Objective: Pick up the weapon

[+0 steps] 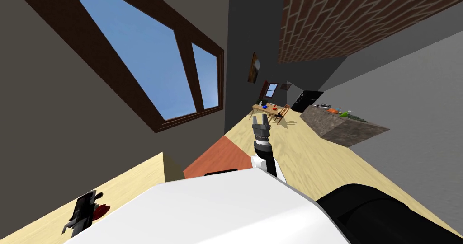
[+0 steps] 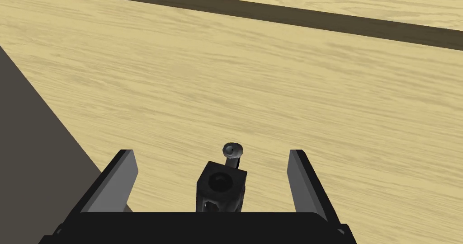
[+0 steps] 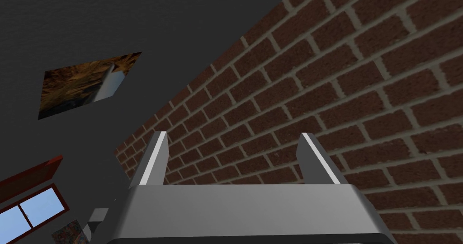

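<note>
here, the left gripper [image 2: 211, 154] hangs low over a light wood table [image 2: 280, 83] at the near left of the scene. its two fingers [image 2: 124, 178] are spread wide and hold nothing. the weapon [image 2: 221, 187] sits right between them, close up against the gripper's dark body. it is a black, blocky piece with a round hollow in its face and a short stem ending in a small grey knob [image 2: 233, 150]. neither finger touches it, and bare wood shows on each side between block and blade. it rests on the tabletop, but i cannot tell which way it points. a dark strip [image 2: 316, 22] runs across the wood farther out.

seen from the head, gripper and weapon read as one dark shape at the table's near left. a small red thing [image 1: 103, 209] lies just beside it on the right. the right gripper [image 1: 261, 120] is held up ahead in the middle, well apart from the table. its fingers are also apart and empty.

a big window [image 1: 149, 69] with a dark frame is on the left wall, and a brick ceiling [image 1: 361, 20] is overhead. far down the wood floor [image 1: 307, 164] stands a far table [image 1: 266, 107] with chairs [image 1: 282, 114]. to its right is a stone-like counter [image 1: 346, 129] with a few small things on it.
</note>
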You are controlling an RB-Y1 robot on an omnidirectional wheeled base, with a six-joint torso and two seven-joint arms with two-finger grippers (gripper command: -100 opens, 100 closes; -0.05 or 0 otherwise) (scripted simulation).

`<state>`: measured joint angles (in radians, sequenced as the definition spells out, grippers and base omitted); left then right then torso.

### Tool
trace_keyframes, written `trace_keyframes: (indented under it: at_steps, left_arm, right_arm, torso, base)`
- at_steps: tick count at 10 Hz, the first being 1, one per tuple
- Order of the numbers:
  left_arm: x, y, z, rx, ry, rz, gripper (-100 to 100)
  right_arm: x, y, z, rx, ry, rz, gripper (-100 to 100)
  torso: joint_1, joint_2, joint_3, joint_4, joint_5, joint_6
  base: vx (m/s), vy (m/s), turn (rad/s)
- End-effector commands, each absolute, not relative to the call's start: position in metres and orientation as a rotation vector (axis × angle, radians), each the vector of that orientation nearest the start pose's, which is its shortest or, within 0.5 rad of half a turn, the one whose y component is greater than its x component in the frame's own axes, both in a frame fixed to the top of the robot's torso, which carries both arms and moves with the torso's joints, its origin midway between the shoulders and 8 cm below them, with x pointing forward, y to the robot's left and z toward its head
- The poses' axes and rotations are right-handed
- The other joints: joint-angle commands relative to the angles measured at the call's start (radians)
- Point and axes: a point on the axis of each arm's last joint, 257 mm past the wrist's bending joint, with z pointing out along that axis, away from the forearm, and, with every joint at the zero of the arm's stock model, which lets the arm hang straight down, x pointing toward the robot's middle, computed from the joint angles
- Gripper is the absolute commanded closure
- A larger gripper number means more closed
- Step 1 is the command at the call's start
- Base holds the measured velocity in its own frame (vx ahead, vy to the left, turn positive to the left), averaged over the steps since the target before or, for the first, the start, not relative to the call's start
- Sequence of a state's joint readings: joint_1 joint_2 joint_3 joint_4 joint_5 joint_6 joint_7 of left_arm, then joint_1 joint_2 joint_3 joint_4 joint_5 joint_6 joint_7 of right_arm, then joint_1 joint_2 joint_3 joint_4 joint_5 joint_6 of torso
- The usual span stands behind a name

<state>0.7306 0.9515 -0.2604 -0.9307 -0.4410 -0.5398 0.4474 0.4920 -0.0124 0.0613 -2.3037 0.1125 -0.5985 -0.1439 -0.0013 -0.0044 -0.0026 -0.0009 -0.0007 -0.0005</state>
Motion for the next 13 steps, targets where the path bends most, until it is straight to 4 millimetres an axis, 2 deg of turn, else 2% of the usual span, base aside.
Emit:
trace_keyframes:
  at_steps: [1, 6, 7, 8, 9, 11, 12, 13]
  left_arm:
    - [-0.031, 0.597, -0.493, -1.126, 2.553, -0.138, -100]
    - [-0.078, 0.668, -0.458, -1.188, 2.612, 0.074, -100]
    - [-0.075, 0.662, -0.462, -1.179, 2.608, 0.046, -100]
    - [-0.076, 0.663, -0.46, -1.181, 2.608, 0.049, 0]
    - [-0.078, 0.656, -0.471, -1.189, 2.603, 0.049, -100]
    - [-0.082, 0.644, -0.486, -1.2, 2.598, 0.047, -100]
    - [-0.082, 0.65, -0.482, -1.2, 2.601, 0.048, -100]
    - [-0.083, 0.649, -0.482, -1.199, 2.603, 0.049, 100]
  right_arm:
    - [0.326, -0.238, 0.053, 0.531, 0.574, 1.465, 0]
    - [0.326, -0.238, 0.053, 0.531, 0.574, 1.464, 0]
    - [0.326, -0.238, 0.053, 0.531, 0.574, 1.464, 0]
    - [0.326, -0.238, 0.053, 0.531, 0.574, 1.465, 0]
    - [0.326, -0.238, 0.053, 0.531, 0.574, 1.465, 0]
    - [0.326, -0.238, 0.053, 0.531, 0.574, 1.465, 0]
    - [0.326, -0.238, 0.053, 0.531, 0.574, 1.465, 0]
    - [0.326, -0.238, 0.053, 0.531, 0.574, 1.465, 0]
  torso:
    - [0.0, 0.0, 0.0, 0.0, 0.0, 0.0]
    - [0.0, -0.005, -0.003, -0.001, 0.0, 0.0]
    - [0.0, -0.006, -0.004, -0.001, 0.0, 0.0]
    - [0.0, -0.001, -0.001, -0.001, 0.0, 0.0]
    - [-0.001, 0.004, 0.002, 0.001, 0.0, -0.001]
    - [0.005, 0.006, 0.004, 0.002, 0.003, 0.0]
    - [0.012, 0.005, 0.004, 0.003, 0.007, 0.002]
    - [0.014, 0.005, 0.004, 0.003, 0.008, 0.003]
  base:
    - [0.168, 0.003, -0.093]
    - [0.187, 0.0, -0.094]
    - [0.087, 0.01, -0.018]
    - [0.016, 0.002, 0.001]
    - [0.011, 0.028, -0.045]
    - [0.013, 0.07, -0.045]
    - [0.009, 0.026, -0.009]
    - [0.0, 0.0, 0.0]
